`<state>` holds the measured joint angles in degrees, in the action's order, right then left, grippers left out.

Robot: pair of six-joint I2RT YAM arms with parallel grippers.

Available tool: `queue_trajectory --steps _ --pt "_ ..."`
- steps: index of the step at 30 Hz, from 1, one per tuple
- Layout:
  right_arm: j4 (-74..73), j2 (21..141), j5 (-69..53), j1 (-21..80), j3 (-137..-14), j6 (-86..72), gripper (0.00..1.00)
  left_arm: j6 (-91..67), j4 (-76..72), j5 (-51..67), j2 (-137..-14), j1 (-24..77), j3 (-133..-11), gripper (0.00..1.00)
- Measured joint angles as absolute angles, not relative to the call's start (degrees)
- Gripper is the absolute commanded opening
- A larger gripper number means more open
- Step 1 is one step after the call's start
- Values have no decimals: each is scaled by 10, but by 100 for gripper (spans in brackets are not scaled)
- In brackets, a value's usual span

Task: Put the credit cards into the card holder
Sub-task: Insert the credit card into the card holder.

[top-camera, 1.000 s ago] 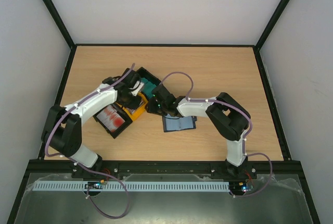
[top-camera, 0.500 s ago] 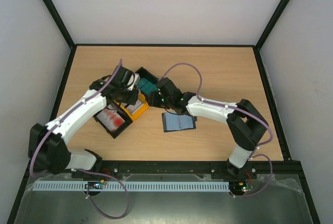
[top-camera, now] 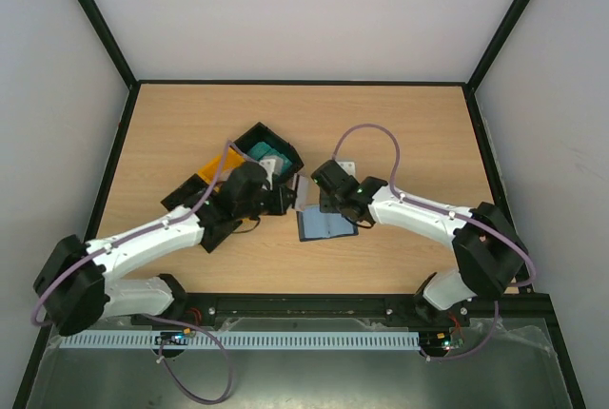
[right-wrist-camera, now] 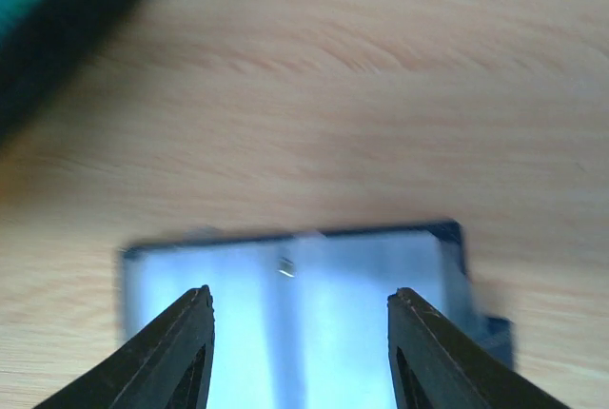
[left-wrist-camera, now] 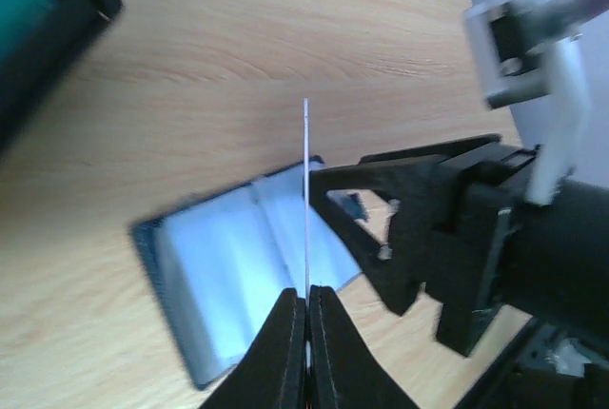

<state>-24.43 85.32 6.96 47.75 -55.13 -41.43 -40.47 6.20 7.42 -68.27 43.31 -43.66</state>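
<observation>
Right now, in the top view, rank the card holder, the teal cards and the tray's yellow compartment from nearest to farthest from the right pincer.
1. card holder, just beneath it.
2. teal cards, farther back and to the left.
3. yellow compartment, farthest left.

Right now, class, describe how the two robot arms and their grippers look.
Both the left arm and right arm have white tubular links, bulky black joints and a loose lilac cable. The left gripper and right gripper each have two slim black tapering fingers.
</observation>
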Motion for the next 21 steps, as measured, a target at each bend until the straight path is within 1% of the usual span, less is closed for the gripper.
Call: queue_trajectory --steps 3,6,9,17,21 --pt "-272 853 85 472 -521 -420 48 -471 -18 60 -711 475 -412 2" --pt "-281 853 91 454 -497 -426 47 -531 -104 48 -742 489 -371 2" --pt "-278 853 89 434 -481 -425 47 -564 -154 31 -780 500 -349 2" --pt "-248 860 31 398 -423 -406 46 -634 -285 12 -861 533 -324 2" --pt "-226 859 2 385 -415 -397 45 -659 -320 0 -893 551 -310 2"
